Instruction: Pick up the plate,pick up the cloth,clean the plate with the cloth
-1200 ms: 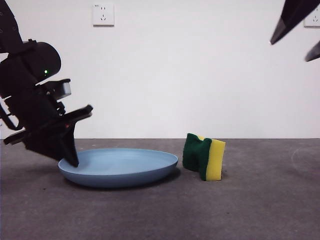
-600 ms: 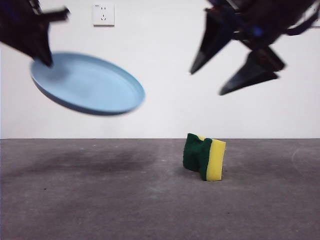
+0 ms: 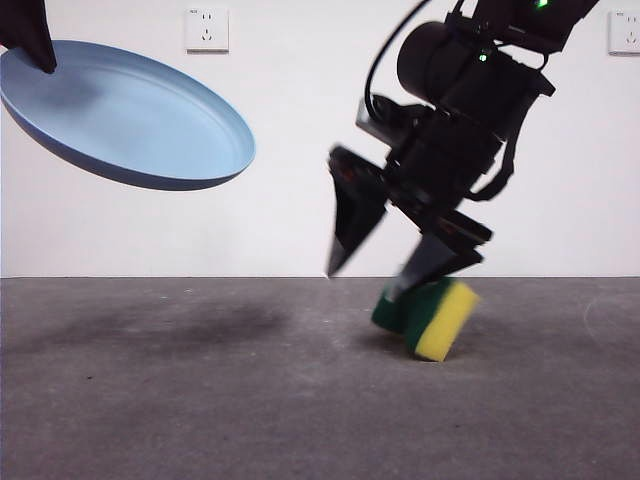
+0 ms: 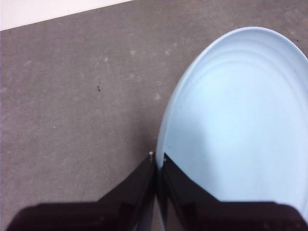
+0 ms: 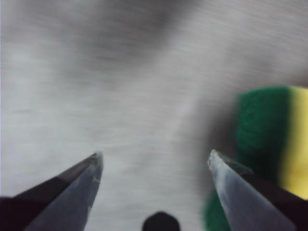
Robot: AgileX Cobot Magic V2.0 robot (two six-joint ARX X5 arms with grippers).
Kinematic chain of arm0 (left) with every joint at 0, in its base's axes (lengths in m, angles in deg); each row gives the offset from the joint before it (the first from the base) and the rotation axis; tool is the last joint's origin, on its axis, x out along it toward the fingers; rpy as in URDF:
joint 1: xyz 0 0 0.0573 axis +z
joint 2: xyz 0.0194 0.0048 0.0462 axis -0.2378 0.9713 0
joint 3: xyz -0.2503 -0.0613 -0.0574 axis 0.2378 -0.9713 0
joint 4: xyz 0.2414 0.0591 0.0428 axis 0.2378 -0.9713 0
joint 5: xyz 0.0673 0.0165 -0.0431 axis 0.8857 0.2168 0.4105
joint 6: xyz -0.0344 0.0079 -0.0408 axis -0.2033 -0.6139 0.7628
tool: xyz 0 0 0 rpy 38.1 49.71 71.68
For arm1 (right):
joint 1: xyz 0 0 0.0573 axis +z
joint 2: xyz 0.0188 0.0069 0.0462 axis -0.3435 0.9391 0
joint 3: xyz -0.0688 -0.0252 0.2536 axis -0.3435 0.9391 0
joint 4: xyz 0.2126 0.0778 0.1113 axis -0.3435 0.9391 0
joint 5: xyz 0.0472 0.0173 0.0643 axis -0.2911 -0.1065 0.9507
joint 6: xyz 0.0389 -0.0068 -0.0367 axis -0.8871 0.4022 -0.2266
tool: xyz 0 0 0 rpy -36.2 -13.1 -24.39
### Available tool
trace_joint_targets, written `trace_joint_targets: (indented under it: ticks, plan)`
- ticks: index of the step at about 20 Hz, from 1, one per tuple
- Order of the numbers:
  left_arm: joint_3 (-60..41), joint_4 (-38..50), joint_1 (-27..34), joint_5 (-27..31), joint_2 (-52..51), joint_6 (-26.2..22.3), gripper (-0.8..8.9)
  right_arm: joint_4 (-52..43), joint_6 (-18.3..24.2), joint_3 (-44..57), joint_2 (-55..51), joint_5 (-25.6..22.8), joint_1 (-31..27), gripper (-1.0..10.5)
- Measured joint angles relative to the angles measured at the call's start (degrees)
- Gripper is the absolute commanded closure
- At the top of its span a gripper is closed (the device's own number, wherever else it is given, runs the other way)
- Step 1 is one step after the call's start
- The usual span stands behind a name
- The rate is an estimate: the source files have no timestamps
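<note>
Plate [image 3: 130, 115]: uniform pale blue, with a lighter, near-white sheen across its inner face in the left wrist view [image 4: 240, 130], no pattern visible. Cloth [image 3: 430, 315]: two-toned, a bright yellow layer joined to a dark green one, both plain; in the right wrist view [image 5: 269, 130] the green and yellow bands lie side by side, blurred. Left gripper [image 4: 156, 161] and right gripper [image 3: 385, 270]: black jaws, the right arm carrying small green lights, above a dark grey speckled table [image 3: 200, 400] and before a plain white wall [image 3: 300, 100] bearing white sockets [image 3: 206, 29].
</note>
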Motion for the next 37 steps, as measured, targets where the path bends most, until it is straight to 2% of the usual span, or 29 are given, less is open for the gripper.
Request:
trace_joint_targets:
  ticks: [2, 6, 10, 13, 18, 22, 23, 27, 28, 33, 35, 37]
  plan:
    - [0.0, 0.0, 0.0, 0.0, 0.0, -0.2, 8.2, 0.1, 0.8, 0.0, -0.1, -4.2, 0.0, 5.7]
    - [0.0, 0.0, 0.0, 0.0, 0.0, -0.2, 8.2, 0.9, 1.9, 0.0, -1.0, -5.9, -0.2, 5.7]
    - [0.0, 0.2, 0.0, 0.0, 0.6, -0.2, 8.2, 2.0, 3.4, -0.1, -3.4, -15.1, 0.0, 5.7]
    - [0.0, 0.3, 0.0, 0.0, 1.2, -0.2, 8.2, 4.7, 4.5, -0.2, -3.5, -17.7, -1.3, 5.7]
    - [0.0, 1.7, 0.0, 0.0, 1.2, -0.2, 8.2, 4.8, 5.0, -0.2, -3.4, -17.6, -3.6, 5.7]
    - [0.0, 2.4, 0.0, 0.0, 1.2, -0.2, 8.2, 4.8, 5.0, -0.2, 0.2, -14.7, -4.0, 5.7]
    - [0.0, 2.4, 0.0, 0.0, 1.2, -0.2, 8.2, 4.7, 5.0, -0.2, 1.7, -14.7, -3.8, 6.1]
    - [0.0, 2.5, 0.0, 0.0, 1.2, -0.2, 8.2, 3.7, 5.0, -0.2, 4.6, -14.8, -3.7, 9.2]
    - [0.0, 2.4, 0.0, 0.0, 1.2, -0.2, 8.2, 3.7, 5.0, -0.2, 4.7, -14.8, -3.7, 9.6]
    - [0.0, 2.4, 0.0, -0.2, 2.3, -0.2, 8.2, 4.3, 4.9, -0.2, 3.8, -14.7, -3.7, 9.6]
    - [0.0, 2.0, -0.4, -0.7, 4.6, 0.5, 8.2, 5.5, 4.4, -0.2, -0.1, -14.1, -2.9, 9.6]
    - [0.0, 1.7, -1.3, -4.0, 8.0, 1.8, 8.2, 6.6, 3.7, -0.2, -6.8, -12.1, -1.9, 9.6]
